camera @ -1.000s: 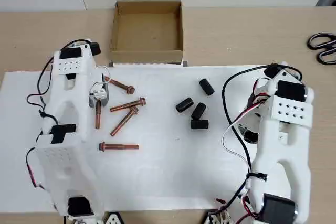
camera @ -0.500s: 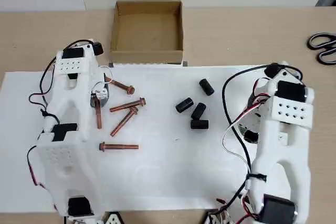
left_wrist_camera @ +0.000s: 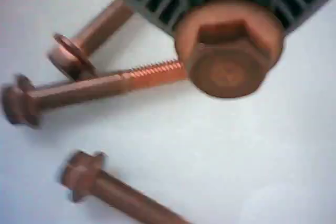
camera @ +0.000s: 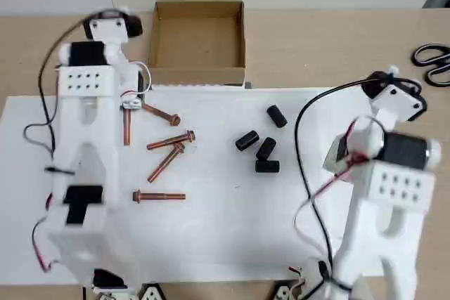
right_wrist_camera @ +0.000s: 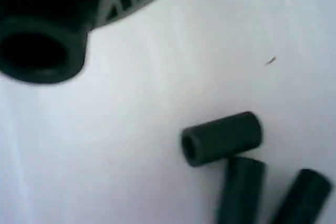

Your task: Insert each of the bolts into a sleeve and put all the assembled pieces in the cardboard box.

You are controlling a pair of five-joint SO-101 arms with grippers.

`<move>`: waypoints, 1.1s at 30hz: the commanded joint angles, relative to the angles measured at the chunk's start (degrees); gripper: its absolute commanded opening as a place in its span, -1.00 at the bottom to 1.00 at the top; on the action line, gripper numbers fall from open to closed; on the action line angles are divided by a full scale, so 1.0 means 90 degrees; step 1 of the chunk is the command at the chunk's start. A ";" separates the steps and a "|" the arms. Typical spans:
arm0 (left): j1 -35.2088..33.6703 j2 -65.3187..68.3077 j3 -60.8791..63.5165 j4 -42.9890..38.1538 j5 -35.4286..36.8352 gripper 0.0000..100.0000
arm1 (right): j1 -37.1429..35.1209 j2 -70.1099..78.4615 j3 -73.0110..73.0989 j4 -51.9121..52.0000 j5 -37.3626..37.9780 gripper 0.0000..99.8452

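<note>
Gripping copper hex-head bolt, your left gripper sits clamped at upper left of high view. Head faces wrist camera, probably so thread end stays free for insertion. Your right gripper is closed on black cylindrical sleeve, bore exposed. Four loose copper bolts and four loose black sleeves lie mid-frame on white paper sheet. Bare strip between the clusters gives you meeting room. Brown cardboard box is at top centre, just past sheet edge.
</note>
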 commanded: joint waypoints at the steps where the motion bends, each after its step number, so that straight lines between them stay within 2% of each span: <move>1: 0.0322 -0.1377 0.0249 0.0127 -0.0596 -0.99 | -0.0337 -0.0991 -0.0283 0.0103 0.0508 -1.00; 5: 0.0469 -0.2745 0.0874 0.0117 -0.1416 -0.99 | -0.0679 -0.1773 -0.0068 0.0103 0.1045 -1.00; 8: 0.0537 -0.3604 0.1304 0.0068 -0.1534 -0.99 | -0.0874 -0.2261 0.0420 0.0103 0.1319 -1.00; 14: 0.0615 -0.4904 0.2320 -0.0020 -0.0410 -0.99 | -0.1363 -0.3277 0.1270 -0.0347 0.1416 -1.00; 20: 0.0615 -0.5978 0.3258 -0.0156 0.0879 -0.99 | -0.2574 -0.4654 0.2344 -0.1343 0.1416 -1.00; 27: 0.0615 -0.7512 0.4635 -0.1866 0.1895 -0.99 | -0.3951 -0.6208 0.4073 -0.2847 0.1426 -1.00; 33: 0.1074 -0.9162 0.6413 -0.3077 0.2374 -0.99 | -0.4674 -0.6921 0.4933 -0.3316 0.1436 -1.00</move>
